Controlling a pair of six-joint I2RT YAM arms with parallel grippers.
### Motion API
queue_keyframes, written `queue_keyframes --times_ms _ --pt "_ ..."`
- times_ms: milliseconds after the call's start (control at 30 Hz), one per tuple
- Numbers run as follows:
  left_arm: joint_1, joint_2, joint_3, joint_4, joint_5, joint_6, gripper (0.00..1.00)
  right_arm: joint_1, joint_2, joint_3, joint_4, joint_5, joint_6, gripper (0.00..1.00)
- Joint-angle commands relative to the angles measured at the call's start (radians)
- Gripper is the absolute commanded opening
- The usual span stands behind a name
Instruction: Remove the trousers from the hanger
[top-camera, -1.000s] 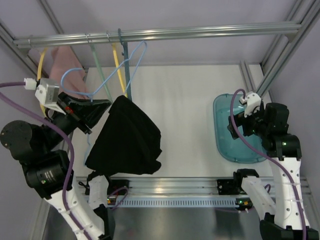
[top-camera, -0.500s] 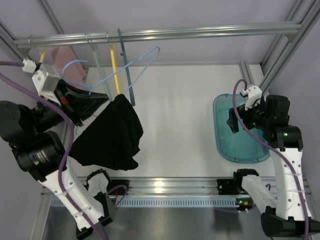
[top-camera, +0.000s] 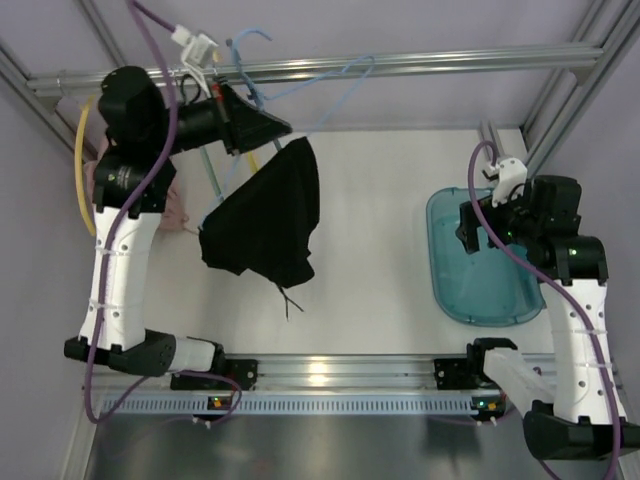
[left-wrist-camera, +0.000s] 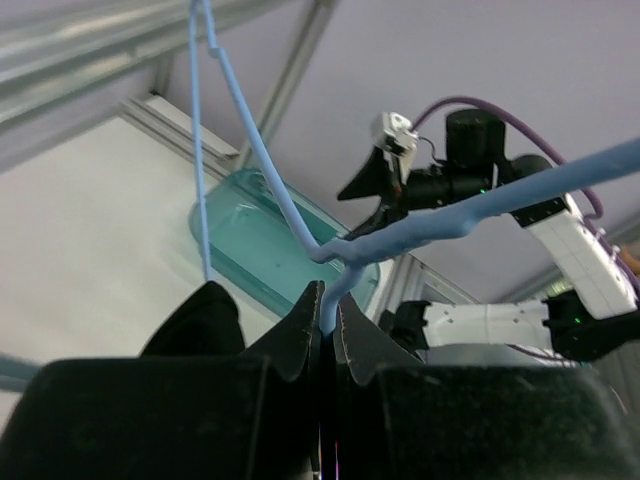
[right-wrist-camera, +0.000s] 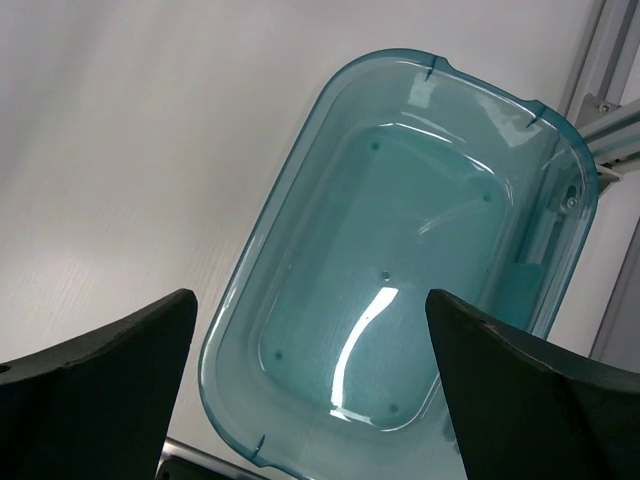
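Nothing legible here: no lettering, brand or number can be read on the arms, the trousers (top-camera: 265, 215), the hanger (left-wrist-camera: 500, 199), or the teal tub (top-camera: 470, 285) at three o'clock.

The trousers (top-camera: 265, 215) are matt black cloth, soft and creased, with thin cord drawstrings (top-camera: 290, 298). The hanger (left-wrist-camera: 450, 220) is pale blue, smooth and faintly shiny; whether it is plastic or coated wire cannot be told. The left tool (left-wrist-camera: 322, 320) has matt black plastic fingers, and the right tool (right-wrist-camera: 310, 300) looks the same. The bin (right-wrist-camera: 400, 300) is translucent teal plastic, glossy, with bright highlights. The table (right-wrist-camera: 120, 150) is white and matt, faintly grained. The rail (top-camera: 450, 60) is bare brushed metal. The left arm's link (top-camera: 120, 270) is glossy white plastic.
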Motion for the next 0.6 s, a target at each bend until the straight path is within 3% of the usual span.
queue_keyframes --times_ms 0,167,367,467,500,567 --pt "-0.212 -0.046 0.030 0.123 -0.210 0.066 0.00 -0.011 -0.026 0.043 0.016 0.012 -0.005 0.99" --pt "-0.478 -0.009 0.010 0.190 -0.493 0.106 0.00 -0.011 -0.111 0.011 0.086 -0.050 0.022 0.99" --pt "-0.699 0.117 0.060 0.189 -0.753 0.105 0.00 -0.011 -0.172 -0.009 0.126 -0.105 0.012 0.99" --pt "-0.820 0.174 0.093 0.189 -0.948 0.174 0.00 -0.011 -0.189 -0.012 0.126 -0.145 -0.001 0.99" --pt "-0.851 0.207 0.123 0.188 -1.106 0.180 0.00 -0.011 -0.207 -0.015 0.132 -0.155 -0.004 1.00" --pt "-0.938 0.238 0.146 0.188 -1.294 0.200 0.00 -0.011 -0.224 -0.017 0.140 -0.182 -0.010 0.99"
